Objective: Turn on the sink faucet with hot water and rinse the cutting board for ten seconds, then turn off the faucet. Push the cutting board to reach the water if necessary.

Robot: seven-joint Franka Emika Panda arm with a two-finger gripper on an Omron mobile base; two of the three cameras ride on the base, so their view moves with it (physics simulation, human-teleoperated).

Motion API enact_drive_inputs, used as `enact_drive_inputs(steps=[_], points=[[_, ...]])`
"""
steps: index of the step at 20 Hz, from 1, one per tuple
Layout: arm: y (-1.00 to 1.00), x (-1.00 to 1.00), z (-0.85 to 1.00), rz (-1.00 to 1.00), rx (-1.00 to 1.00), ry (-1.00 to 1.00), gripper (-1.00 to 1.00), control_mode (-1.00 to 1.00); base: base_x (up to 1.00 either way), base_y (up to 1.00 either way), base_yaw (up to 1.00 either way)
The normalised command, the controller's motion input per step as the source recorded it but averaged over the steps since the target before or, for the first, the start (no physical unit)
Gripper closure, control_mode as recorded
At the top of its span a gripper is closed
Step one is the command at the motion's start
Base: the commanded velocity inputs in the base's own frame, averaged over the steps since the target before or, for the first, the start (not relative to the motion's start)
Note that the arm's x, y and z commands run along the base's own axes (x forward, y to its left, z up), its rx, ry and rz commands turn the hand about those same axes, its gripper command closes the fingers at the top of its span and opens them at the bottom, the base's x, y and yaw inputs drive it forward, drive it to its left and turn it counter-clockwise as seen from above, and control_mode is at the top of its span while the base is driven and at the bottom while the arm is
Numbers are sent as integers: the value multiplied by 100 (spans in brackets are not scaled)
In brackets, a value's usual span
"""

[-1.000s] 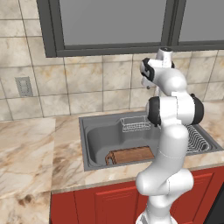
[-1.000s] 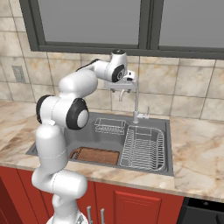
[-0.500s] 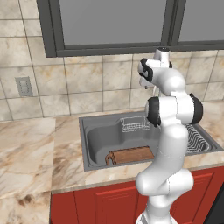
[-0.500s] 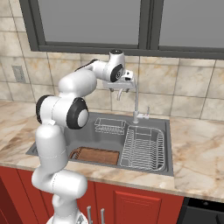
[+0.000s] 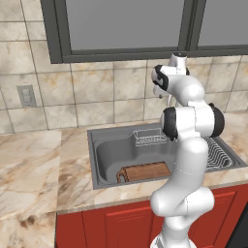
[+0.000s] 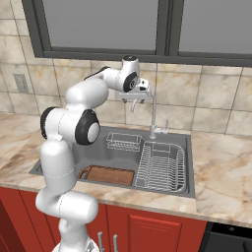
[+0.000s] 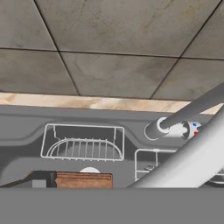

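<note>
Gripper point(image 6: 140, 93) hovers by the slim silvery gooseneck faucet point(image 6: 153, 110), jaw opening unclear; best descend to its base lever, swinging hotward.

At the centre of the frame we see the white arm point(image 6: 74, 142) bent high over the sink point(image 6: 118, 162), its gripper point(image 6: 139, 93) held beside the arched top of the faucet point(image 6: 151, 110); we cannot tell how its jaws stand. Lower left in the basin, the cutting board point(image 6: 107, 174) lies flat along the front wall. A small wire basket point(image 6: 123, 141) sits at the back wall, and a wire dish rack point(image 6: 162, 167) fills the right half. Tiled wall and a dark-framed window point(image 6: 162, 24) span the top.
</note>
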Motion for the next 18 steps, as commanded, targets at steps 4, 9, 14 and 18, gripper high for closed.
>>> enact_drive_inputs(steps=[4,9,14,18], points=[[32,6,-5,0,0,0,-100,-100,0,0,0],[31,6,-4,0,0,0,-100,-100,0,0,0],[12,-2,1,0,0,0,-100,-100,0,0,0],[0,-27,11,0,0,0,-100,-100,0,0,0]])
